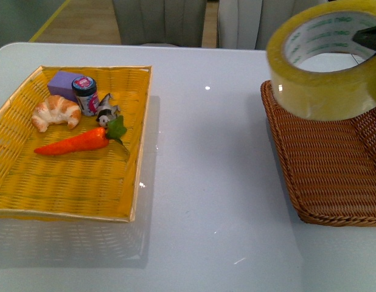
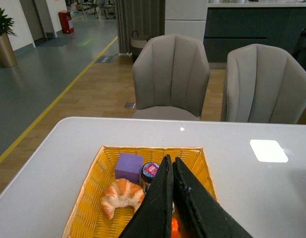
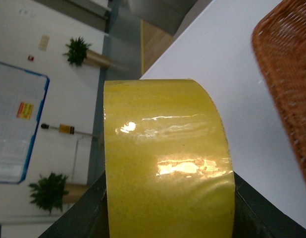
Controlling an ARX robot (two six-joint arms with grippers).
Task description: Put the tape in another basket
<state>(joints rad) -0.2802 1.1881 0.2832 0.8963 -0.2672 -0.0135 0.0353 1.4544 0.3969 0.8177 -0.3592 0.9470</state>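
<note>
Your right gripper (image 3: 170,215) is clamped on the tape (image 1: 322,97): in the right wrist view a dark finger (image 3: 86,210) presses on each side of the roll. The tape hangs in the air, open core tilted up. In the front view it overlaps the far left corner of the basket (image 1: 328,176). You cannot tell from these views whether it touches the weave. The basket shows nothing inside in the part you can see.

Your left gripper (image 2: 172,161) has its jaws pressed together on nothing, and it hovers short of the yellow basket (image 1: 60,182).

The table (image 1: 206,182) is white and glossy, with rounded corners. It shows small glints of light and one bright square reflection (image 2: 268,150). The two baskets sit well apart on it, the yellow one to the left and the brown one to the right, with bare tabletop between them. The yellow basket holds a croissant (image 1: 56,112), a purple block (image 1: 63,82), a small jar (image 1: 86,95) and a carrot (image 1: 75,143), all in its far half.

Beyond the far edge of the table stand two grey padded chairs (image 2: 172,74), side by side and facing you. Under them runs a strip of wooden floor (image 2: 103,94), edged by a yellow line (image 2: 59,99), and past that the floor is grey. A dark cabinet (image 2: 252,29) stands behind the chairs. Further off are a potted plant (image 2: 3,25) and a red bin (image 2: 65,21). The right wrist view also shows a white wall with a blue-framed board (image 3: 17,124) and two more plants (image 3: 78,49).
</note>
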